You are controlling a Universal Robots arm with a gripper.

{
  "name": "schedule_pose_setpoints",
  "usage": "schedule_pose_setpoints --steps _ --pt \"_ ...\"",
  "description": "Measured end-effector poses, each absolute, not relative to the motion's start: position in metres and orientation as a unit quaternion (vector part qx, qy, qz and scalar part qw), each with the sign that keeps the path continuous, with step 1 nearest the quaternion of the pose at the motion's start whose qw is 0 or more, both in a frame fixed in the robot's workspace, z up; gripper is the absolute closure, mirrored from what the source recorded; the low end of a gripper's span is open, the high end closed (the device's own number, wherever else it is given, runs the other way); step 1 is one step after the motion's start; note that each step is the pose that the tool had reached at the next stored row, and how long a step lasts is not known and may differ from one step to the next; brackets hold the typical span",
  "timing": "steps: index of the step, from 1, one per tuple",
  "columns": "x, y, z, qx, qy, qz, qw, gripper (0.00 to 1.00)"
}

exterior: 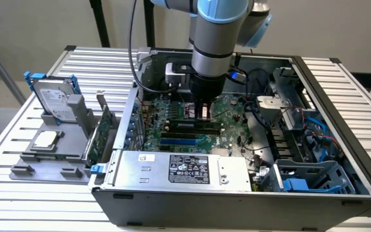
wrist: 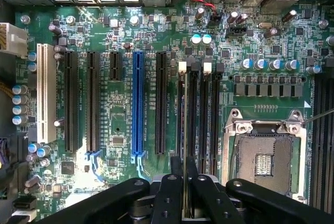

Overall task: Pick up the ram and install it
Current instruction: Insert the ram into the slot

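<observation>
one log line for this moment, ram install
gripper: shut on ram | ram: edge-on, standing in motherboard memory slot | arm: inside the open case | seating: cannot tell

Silver-grey round arm (exterior: 212, 48) with light blue caps at the joints. Black ribbed band around the lower wrist section. Below that a black cylinder body, narrowing toward the gripper (exterior: 203, 112). Small white-grey box (exterior: 176, 71) bolted on the side at the exterior view's left, a bit of blue at the opposite side. Black cable (exterior: 133, 46) looping down from above to the wrist. Seen from the wrist: black matte fingers (wrist: 206, 195), chunky linkage bars with round silver screw heads and small holes, rounded shoulders spreading out on both sides.
</observation>
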State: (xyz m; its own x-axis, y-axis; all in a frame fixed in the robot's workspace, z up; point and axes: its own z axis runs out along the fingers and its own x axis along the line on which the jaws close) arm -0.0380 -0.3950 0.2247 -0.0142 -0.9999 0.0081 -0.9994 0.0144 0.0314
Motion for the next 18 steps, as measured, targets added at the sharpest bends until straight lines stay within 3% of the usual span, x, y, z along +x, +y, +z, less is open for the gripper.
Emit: schedule_pose_setpoints --steps 18 --pt "-0.0382 -0.3944 0.2237 0.702 -0.712 -0.006 0.016 0.86"
